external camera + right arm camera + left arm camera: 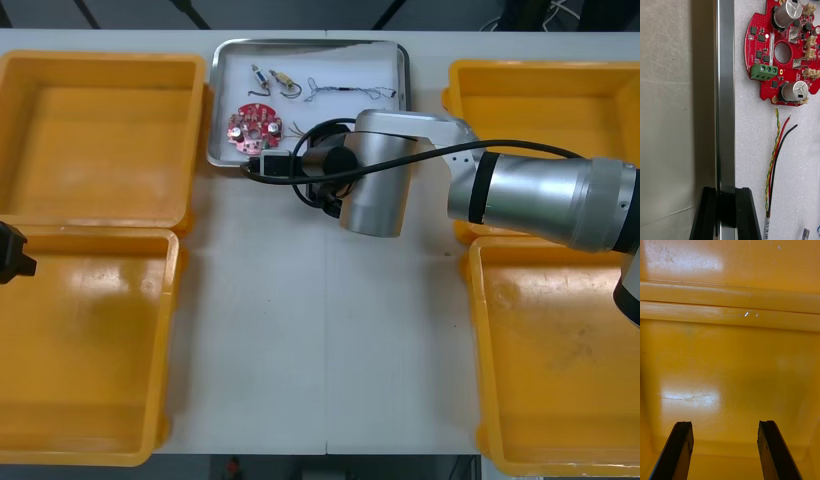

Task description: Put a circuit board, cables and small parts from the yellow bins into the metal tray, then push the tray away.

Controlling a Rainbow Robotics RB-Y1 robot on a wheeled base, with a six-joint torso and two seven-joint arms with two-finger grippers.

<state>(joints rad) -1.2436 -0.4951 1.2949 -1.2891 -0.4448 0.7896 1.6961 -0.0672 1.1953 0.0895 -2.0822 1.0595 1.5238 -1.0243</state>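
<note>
The metal tray [225, 100] lies at the table's far middle, white inside. In it are a round red circuit board [254, 126], small metal parts [260, 73] and a thin cable [350, 90]. My right gripper [300, 163] sits at the tray's near rim, under its silver wrist. In the right wrist view the right gripper [725, 191] is shut on the tray rim [725, 93], one finger on each side. Beyond the fingers lie the circuit board [784, 48] and a red and yellow cable [777, 157] with a black wire. My left gripper [724, 423] hangs open over a yellow bin [730, 363].
Two yellow bins [100, 135] [85, 340] stand at the left and two [540, 95] [560, 370] at the right, all looking bare inside. The left gripper [10, 250] shows at the left edge. Bare table stretches between the bins in front of the tray.
</note>
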